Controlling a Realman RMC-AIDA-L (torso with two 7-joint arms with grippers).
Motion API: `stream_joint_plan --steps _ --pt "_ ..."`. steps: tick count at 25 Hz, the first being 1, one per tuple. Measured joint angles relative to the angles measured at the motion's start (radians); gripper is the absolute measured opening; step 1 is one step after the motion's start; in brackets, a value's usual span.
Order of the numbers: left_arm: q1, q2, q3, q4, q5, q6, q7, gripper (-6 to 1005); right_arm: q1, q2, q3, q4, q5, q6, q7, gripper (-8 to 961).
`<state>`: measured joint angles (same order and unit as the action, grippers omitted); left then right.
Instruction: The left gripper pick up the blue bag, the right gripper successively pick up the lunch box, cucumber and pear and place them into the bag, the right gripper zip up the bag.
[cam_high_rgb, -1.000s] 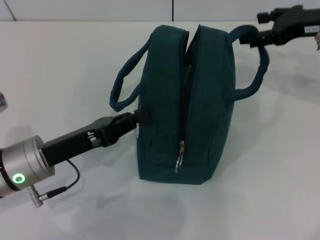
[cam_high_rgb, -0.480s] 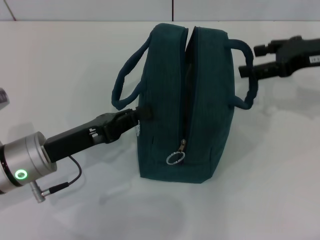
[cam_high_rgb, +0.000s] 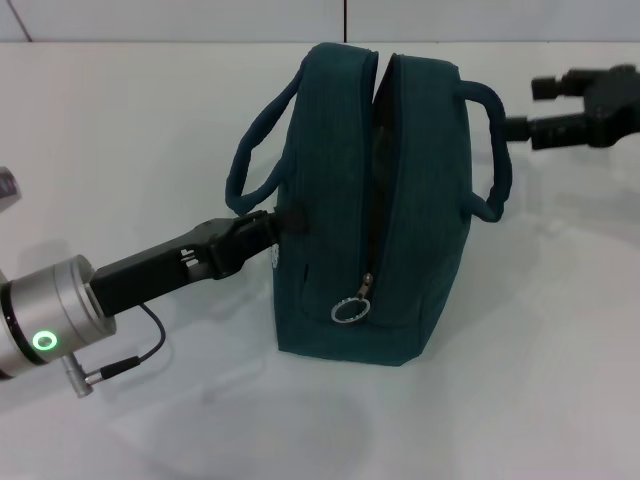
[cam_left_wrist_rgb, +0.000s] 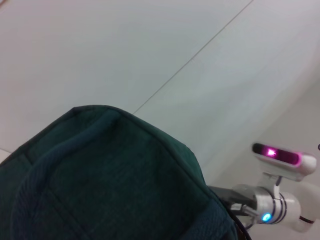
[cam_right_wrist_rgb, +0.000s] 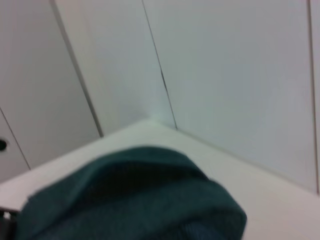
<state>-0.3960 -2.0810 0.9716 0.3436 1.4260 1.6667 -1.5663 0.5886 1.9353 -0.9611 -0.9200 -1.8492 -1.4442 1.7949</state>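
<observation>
From the head view, a white table (cam_high_rgb: 120, 130) runs back to a pale wall with one dark seam. The bag (cam_high_rgb: 375, 200) stands upright in the middle of it, zipper mostly open, the ring pull (cam_high_rgb: 348, 312) hanging low on the near end. The left gripper (cam_high_rgb: 275, 225) presses in at the bag's left side, fingers closed on the fabric beneath the handle. The right gripper (cam_high_rgb: 545, 110) hangs apart to the right of the other handle, fingers spread, holding nothing.

The left wrist view shows the bag (cam_left_wrist_rgb: 100, 175) filling the foreground against white wall panels, with the right gripper and its wrist camera behind it.

The right wrist view shows teal fabric (cam_right_wrist_rgb: 125, 200) up close, table and panelled wall beyond.
</observation>
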Motion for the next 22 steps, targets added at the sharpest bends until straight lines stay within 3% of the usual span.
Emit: stream_joint_plan --steps 8,9,10,11,12,15,22 --pt "0.000 -0.002 -0.001 0.000 -0.004 -0.019 0.001 83 -0.043 0.019 0.055 -0.026 0.212 -0.215 -0.113 886" --pt "0.000 -0.003 -0.001 0.000 -0.004 -0.021 0.001 83 -0.043 0.032 0.055 -0.022 0.232 -0.292 -0.117 886" --pt "0.000 -0.003 -0.001 0.000 -0.005 -0.024 0.002 84 -0.043 0.032 0.055 -0.022 0.232 -0.292 -0.117 886" --pt "0.000 -0.003 -0.001 0.000 -0.005 -0.028 0.002 84 -0.042 0.060 0.048 -0.015 0.243 -0.382 -0.118 886" --pt "0.000 -0.004 -0.001 0.000 -0.006 -0.032 0.002 84 -0.042 0.064 0.045 -0.014 0.244 -0.397 -0.118 886" --pt "-0.002 -0.005 -0.002 0.000 -0.006 -0.047 0.002 86 -0.033 0.082 -0.042 0.028 0.256 -0.470 -0.118 886" --pt "0.002 -0.007 -0.021 -0.002 -0.006 -0.053 0.006 88 0.011 0.078 -0.236 0.166 0.251 -0.435 -0.124 885"
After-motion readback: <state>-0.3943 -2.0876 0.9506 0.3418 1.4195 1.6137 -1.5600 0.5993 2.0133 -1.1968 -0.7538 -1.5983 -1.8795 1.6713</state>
